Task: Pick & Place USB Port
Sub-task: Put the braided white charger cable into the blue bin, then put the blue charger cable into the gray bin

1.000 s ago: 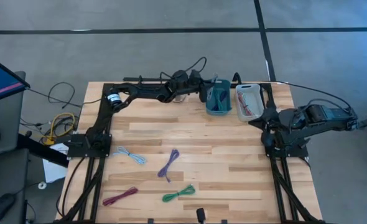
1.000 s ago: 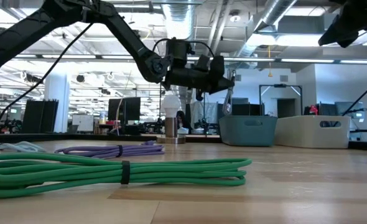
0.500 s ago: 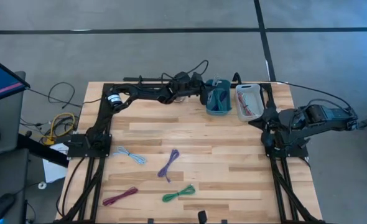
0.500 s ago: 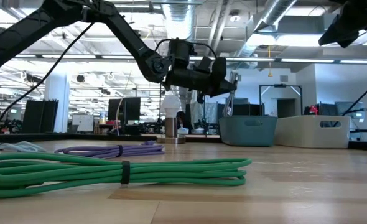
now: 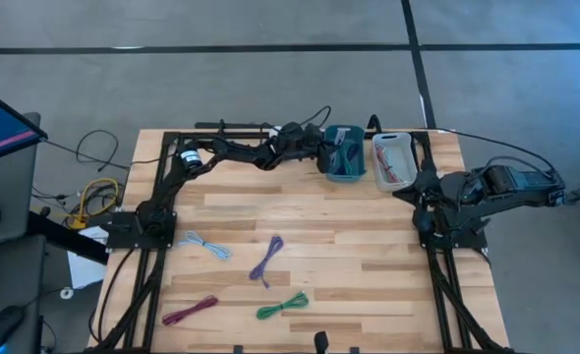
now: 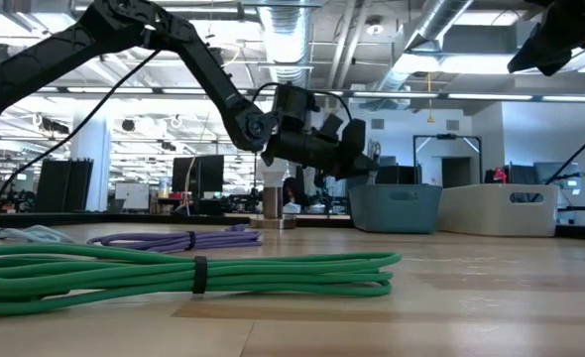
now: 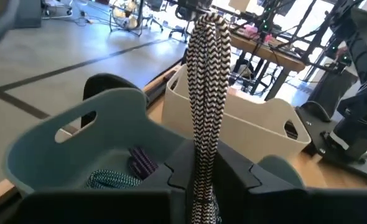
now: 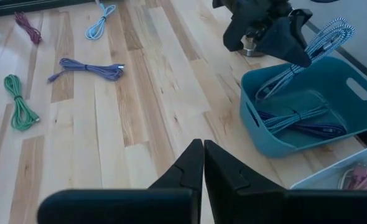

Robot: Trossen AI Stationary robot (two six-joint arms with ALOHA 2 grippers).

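left arm: stretched along far edge, hand clamped | right hand: closed, parked right

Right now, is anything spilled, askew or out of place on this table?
Nothing stands out. The left hand holds a black-and-white braided cable over the teal bin, and four bundled cables lie separately on the table. The right hand waits, shut.

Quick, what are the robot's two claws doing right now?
Left gripper: shut on a black-and-white braided cable, above the blue bin.
Right gripper: shut, holding nothing.
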